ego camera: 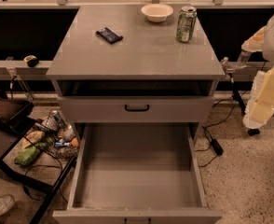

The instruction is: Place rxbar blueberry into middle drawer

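The rxbar blueberry (109,35), a small flat dark bar with pale print, lies on the grey cabinet top (141,55), left of centre. The middle drawer (136,171) is pulled wide open below, showing a plain grey floor with nothing in it. My gripper (231,66) is at the right edge of the cabinet top, level with its front corner, well to the right of the bar and holding nothing I can see. The pale arm (267,85) runs off the right side of the view.
A green soda can (186,24) and a white bowl (157,12) stand at the back of the top. The upper drawer front with a black handle (137,108) is closed. A basket of items (53,136) and a dark table sit at the left; cables lie on the floor at the right.
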Robot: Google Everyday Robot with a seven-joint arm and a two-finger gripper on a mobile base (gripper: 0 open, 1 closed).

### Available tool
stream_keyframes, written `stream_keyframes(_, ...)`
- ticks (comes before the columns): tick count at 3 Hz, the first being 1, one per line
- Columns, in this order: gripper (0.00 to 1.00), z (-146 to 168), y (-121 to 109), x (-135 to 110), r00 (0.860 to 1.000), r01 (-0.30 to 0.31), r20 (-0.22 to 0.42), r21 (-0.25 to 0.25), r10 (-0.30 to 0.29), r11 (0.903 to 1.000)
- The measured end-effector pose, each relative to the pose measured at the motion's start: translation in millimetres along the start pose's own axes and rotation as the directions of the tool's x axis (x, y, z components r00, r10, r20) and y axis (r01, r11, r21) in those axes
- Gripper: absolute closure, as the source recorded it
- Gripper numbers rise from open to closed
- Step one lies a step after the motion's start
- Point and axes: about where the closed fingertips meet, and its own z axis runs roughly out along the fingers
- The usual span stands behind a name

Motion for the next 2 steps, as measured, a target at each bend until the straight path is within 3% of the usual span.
stream_keyframes(1, 0.00, 0.1, 0.0, 0.0, 1.000, 0.000, 0.000, 0.000, 0.000, 1.0000)
stream_keyframes(2, 0.00, 17.3, -6.8, -5.8, 0.997, -0.021, 0.073, 0.014, 0.020, 0.9997)
